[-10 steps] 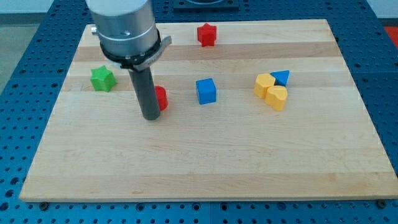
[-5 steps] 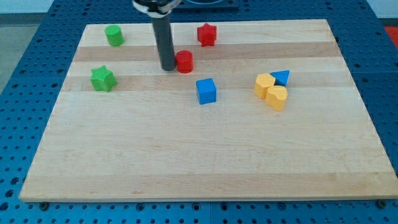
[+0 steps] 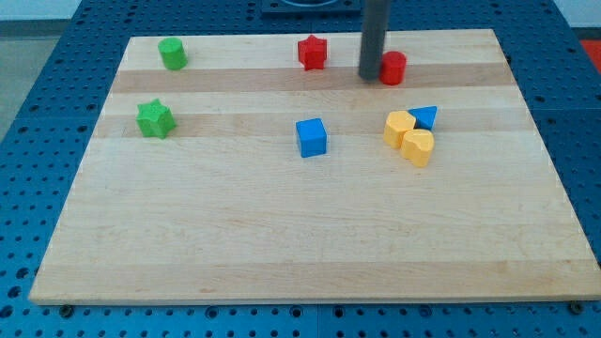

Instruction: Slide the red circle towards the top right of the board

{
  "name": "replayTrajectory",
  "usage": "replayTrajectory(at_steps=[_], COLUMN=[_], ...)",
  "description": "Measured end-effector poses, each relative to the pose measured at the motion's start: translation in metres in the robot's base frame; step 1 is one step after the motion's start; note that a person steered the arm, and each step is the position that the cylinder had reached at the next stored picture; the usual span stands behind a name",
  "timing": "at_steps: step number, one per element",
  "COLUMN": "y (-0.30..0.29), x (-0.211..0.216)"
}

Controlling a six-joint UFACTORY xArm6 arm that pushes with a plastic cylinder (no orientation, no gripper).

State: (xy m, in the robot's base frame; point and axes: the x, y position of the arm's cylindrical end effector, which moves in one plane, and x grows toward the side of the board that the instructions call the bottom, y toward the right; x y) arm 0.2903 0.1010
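Note:
The red circle (image 3: 393,68) sits near the view's top, right of centre, on the wooden board (image 3: 310,235). My tip (image 3: 372,74) touches its left side; the dark rod rises straight up out of the view. A red star-like block (image 3: 312,52) lies to the left of the rod, apart from it.
A green circle (image 3: 172,53) is at the top left and a green star (image 3: 155,118) below it. A blue cube (image 3: 311,137) is near the middle. Two yellow blocks (image 3: 409,137) and a blue triangle (image 3: 424,117) cluster at the right, below the red circle.
My tip has pushed the red circle from the board's left-centre up and to the right, past the red star. The other blocks have not moved.

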Motion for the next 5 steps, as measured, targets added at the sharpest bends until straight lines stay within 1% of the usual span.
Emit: replayTrajectory(at_steps=[2, 5], y=[0.066, 0.12], x=[0.0, 0.012])
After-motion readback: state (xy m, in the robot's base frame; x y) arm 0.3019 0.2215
